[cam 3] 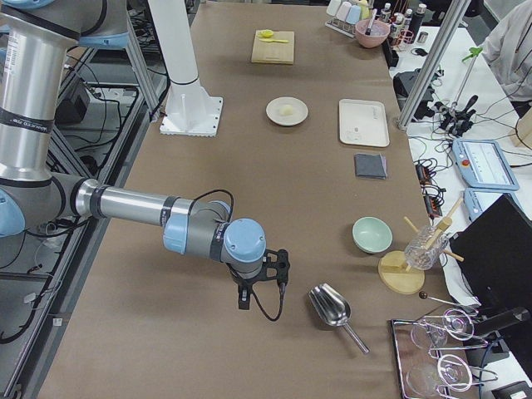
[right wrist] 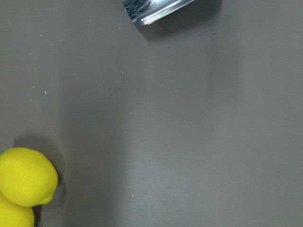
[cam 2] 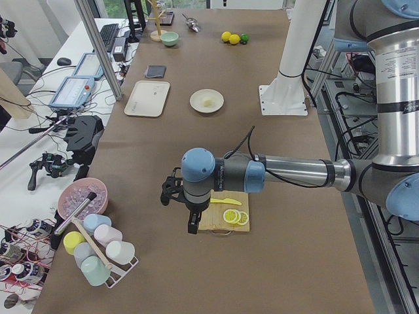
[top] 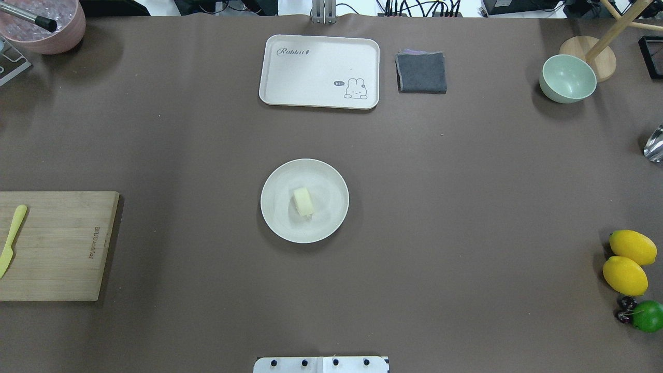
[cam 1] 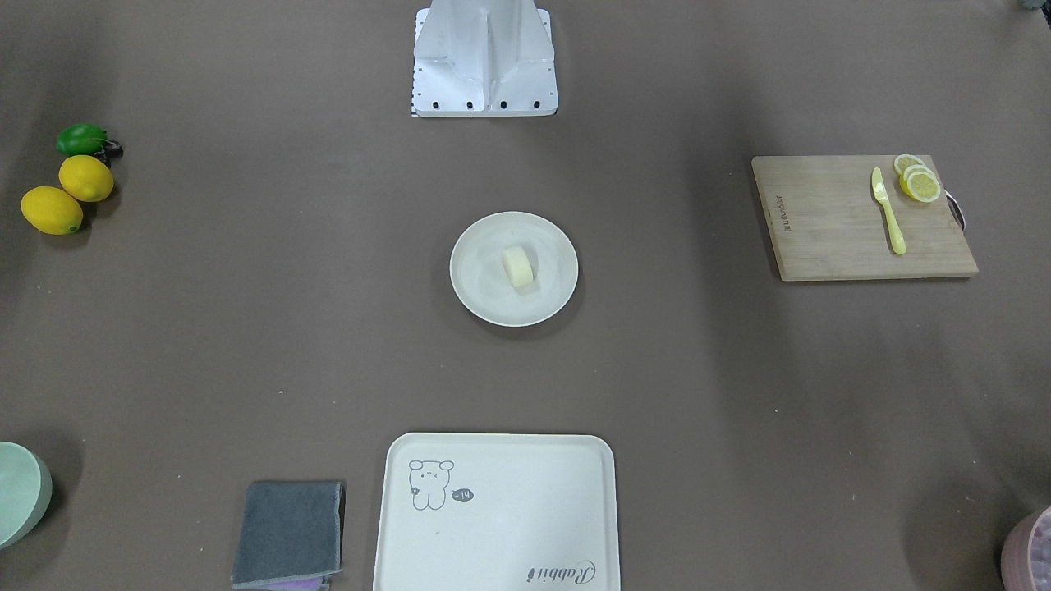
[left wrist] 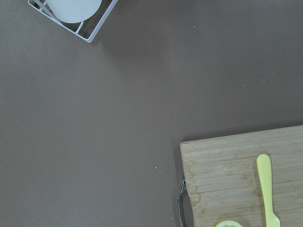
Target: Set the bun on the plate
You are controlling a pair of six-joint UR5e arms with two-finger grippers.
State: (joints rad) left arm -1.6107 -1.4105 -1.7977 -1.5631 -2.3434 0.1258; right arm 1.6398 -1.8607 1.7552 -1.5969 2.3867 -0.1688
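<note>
The bun (cam 1: 518,267) (top: 302,201), a small pale cream-yellow lump, lies near the middle of the round cream-white plate (cam 1: 484,291) (top: 327,217) at the table's centre. No gripper is near it. My left gripper (cam 2: 192,225) hangs over the table's left end beside the cutting board (cam 2: 216,216). My right gripper (cam 3: 243,298) hangs over the right end near the metal scoop (cam 3: 331,306). Both grippers show only in the side views, so I cannot tell whether either is open or shut. The wrist views show tabletop, with the cutting board in the left one and the lemons and scoop in the right.
A rabbit tray (top: 319,71) and grey cloth (top: 421,72) lie beyond the plate. The cutting board (top: 57,243) carries a yellow knife (cam 1: 888,210) and lemon slices (cam 1: 918,180). Two lemons (top: 627,261), a lime (top: 648,316) and a green bowl (top: 567,79) sit at the right.
</note>
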